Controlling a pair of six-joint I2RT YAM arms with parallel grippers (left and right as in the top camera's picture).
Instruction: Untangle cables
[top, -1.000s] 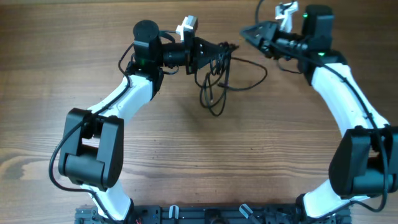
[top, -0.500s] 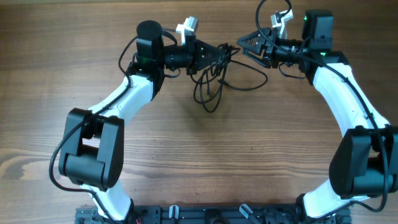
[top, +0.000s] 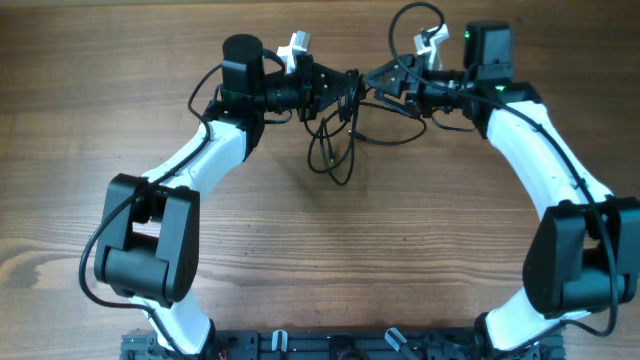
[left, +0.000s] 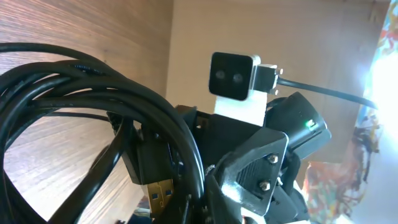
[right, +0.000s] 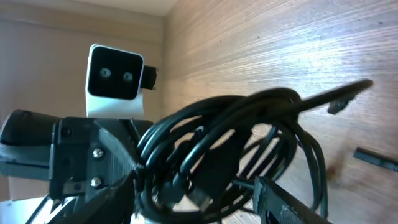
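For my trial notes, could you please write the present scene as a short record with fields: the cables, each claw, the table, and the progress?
cables: black knotted bundle, with loose loops spreading out from it in the overhead view
left claw: shut on the cables, gripping the bundle
right claw: open, close beside the bundle; contact cannot be told
table: wood grain surface
progress: not yet untangled

cables (top: 336, 140) between left arm (top: 200, 150) and right arm (top: 540, 140)
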